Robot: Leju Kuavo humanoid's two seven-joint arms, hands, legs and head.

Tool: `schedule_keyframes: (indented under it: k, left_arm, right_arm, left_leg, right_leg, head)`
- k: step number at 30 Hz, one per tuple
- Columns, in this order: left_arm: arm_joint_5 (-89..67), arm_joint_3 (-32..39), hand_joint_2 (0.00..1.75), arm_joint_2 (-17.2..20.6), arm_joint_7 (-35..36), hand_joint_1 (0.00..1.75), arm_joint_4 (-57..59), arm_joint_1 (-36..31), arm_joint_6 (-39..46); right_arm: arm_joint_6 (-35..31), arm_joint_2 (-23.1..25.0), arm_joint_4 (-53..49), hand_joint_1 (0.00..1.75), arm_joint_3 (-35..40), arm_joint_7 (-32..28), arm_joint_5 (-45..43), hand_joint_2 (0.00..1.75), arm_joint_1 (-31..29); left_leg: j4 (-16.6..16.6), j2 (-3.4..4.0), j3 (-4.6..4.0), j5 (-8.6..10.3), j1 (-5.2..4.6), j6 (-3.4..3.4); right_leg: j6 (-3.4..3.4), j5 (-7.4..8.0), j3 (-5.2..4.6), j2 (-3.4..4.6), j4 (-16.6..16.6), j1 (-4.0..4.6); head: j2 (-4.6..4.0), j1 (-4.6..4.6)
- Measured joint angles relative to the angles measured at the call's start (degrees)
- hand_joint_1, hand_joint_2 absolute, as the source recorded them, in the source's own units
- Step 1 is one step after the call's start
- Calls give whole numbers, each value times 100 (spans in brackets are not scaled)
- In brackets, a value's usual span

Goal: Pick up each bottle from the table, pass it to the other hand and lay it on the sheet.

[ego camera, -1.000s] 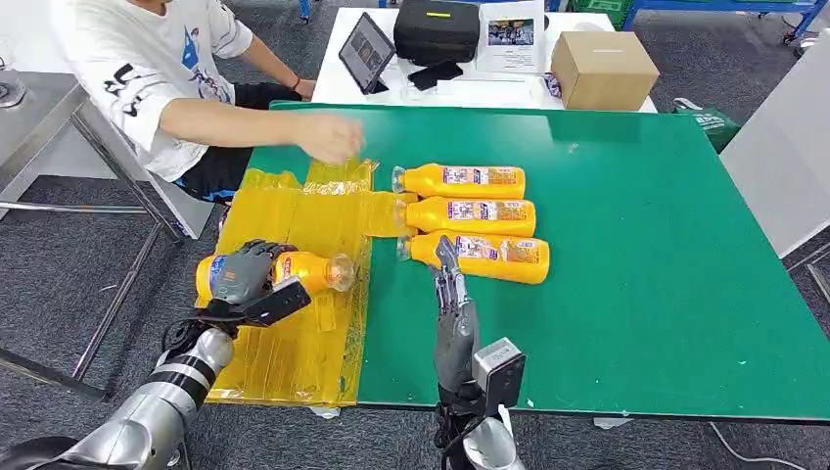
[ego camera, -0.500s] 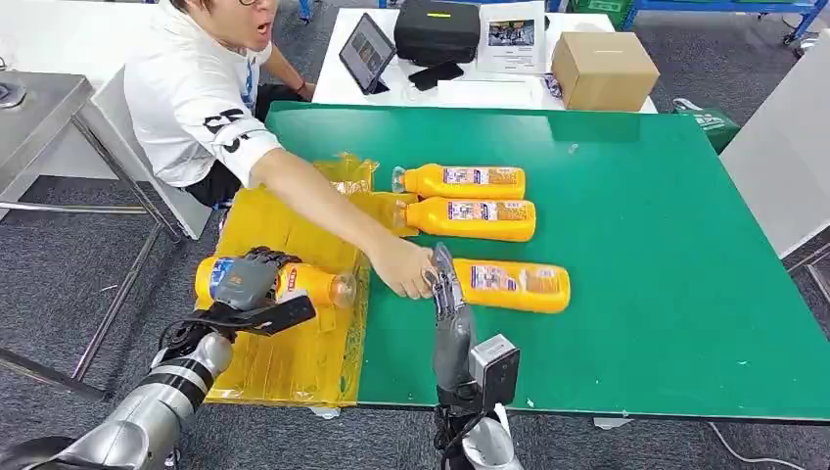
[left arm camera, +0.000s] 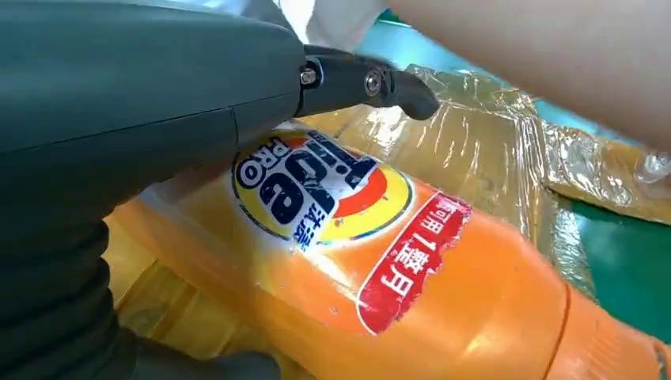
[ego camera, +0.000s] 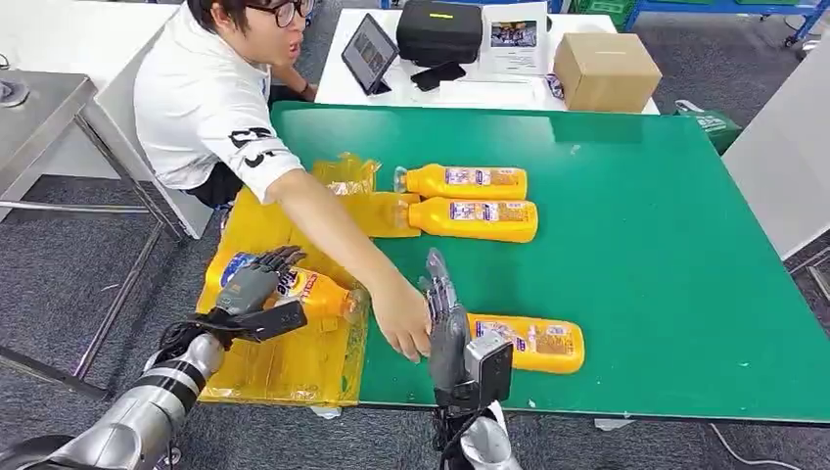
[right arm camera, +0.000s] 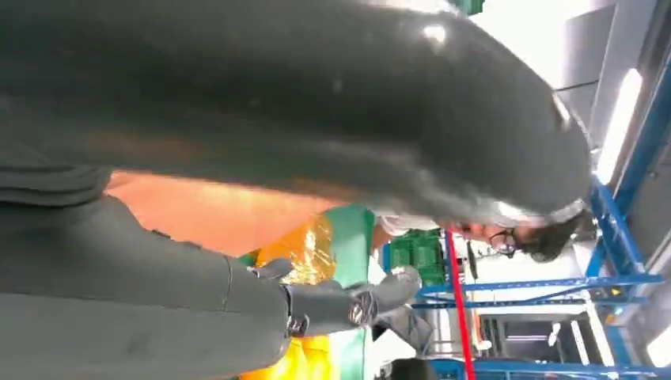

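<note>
Orange bottle (ego camera: 299, 286) lies on the yellow sheet (ego camera: 294, 362), being released by the left hand (ego camera: 256, 282); the right hand (ego camera: 442, 315) stands released, fingers straight, beside a person's hand (ego camera: 401, 318).

A lab or robot test area is shown. A green-topped table (ego camera: 666, 245) is set on grey carpet (ego camera: 59, 284), with a white desk (ego camera: 460, 88) behind carrying a tablet (ego camera: 369, 51), black case (ego camera: 437, 27) and cardboard box (ego camera: 604, 70). Blue metal racking (right arm camera: 625, 261) and ceiling strip lights (right arm camera: 619, 127) are seen.
</note>
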Motion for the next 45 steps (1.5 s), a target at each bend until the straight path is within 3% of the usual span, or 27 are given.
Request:
schedule_keyframes:
  k: [13, 14, 19, 23, 34, 38, 39, 42, 43, 45]
  left_arm:
    - [299, -4, 175, 63, -18, 0, -112, 129, -164]
    - [356, -4, 0, 72, -37, 0, -122, 138, -184]
    - [1855, 298, 0, 63, -551, 0, -493, 435, -1042]
    - [2665, 713, 0, -22, -555, 0, -1126, 826, -1650]
    - [3174, 1014, 0, -81, -258, 0, -1827, 1168, -1783]
    - [3360, 1071, 0, -175, -387, 0, -1924, 1239, -1339]
    - [3465, 1124, 175, -243, -475, 0, -1972, 1264, -1059]
    - [3872, 1431, 175, -563, -745, 0, -2264, 1327, -15]
    - [3971, 1538, 175, -671, -813, 0, -2375, 1324, 302]
    - [4037, 1679, 175, -826, -947, 0, -2569, 1321, 757]
  right_arm:
    - [-74, 39, 190, 0, -125, 101, -103, 0, -29]
    - [-96, 46, 201, 0, -136, 105, -105, 0, -29]
    - [-103, 52, 264, 0, -162, 111, -111, 0, -42]
    - [-101, 57, 317, 0, -159, 111, -107, 0, -53]
    - [-103, 68, 413, 0, -188, 151, -114, 0, -68]
    - [-138, 70, 455, 0, -188, 173, -81, 0, -77]
    - [-149, 72, 466, 0, -188, 186, -66, 0, -80]
    - [-286, 72, 487, 0, -166, 229, 152, 0, -86]
    - [-361, 63, 489, 0, -144, 234, 272, 175, -92]
    - [-599, 35, 487, 0, -94, 254, 667, 175, -108]
  left_leg:
    - [0, 1, 6, 0, 1, -1]
    - [0, 1, 5, 0, 1, -1]
    - [-1, 7, 8, 0, 1, -1]
    - [0, 1, -2, 0, 1, 0]
    - [0, 5, -12, 0, 4, -1]
    - [0, 5, -22, 1, 5, -1]
    - [1, 5, -28, 1, 5, -1]
    - [2, 2, -48, 3, 5, -1]
    - [2, 1, -49, 3, 5, -1]
    - [3, 2, -50, 2, 4, -1]
  right_leg:
    - [-1, 0, 5, 0, 0, 1]
    - [-1, 0, 5, 0, 0, 1]
    - [-1, 0, 2, 1, 0, 1]
    - [-1, -1, -5, 0, 0, 1]
    - [-1, 0, -17, 1, 0, 4]
    - [-1, 0, -28, 1, 0, 5]
    - [-1, 1, -35, 1, 0, 5]
    - [0, 2, -51, 0, 0, 5]
    - [0, 2, -51, -1, 0, 5]
    - [0, 2, -53, 0, -1, 4]
  head:
    - [0, 0]
    - [0, 2]
    - [0, 2]
    - [0, 2]
    - [0, 2]
    - [0, 4]
    - [0, 2]
    - [0, 2]
    - [0, 4]
    - [0, 2]
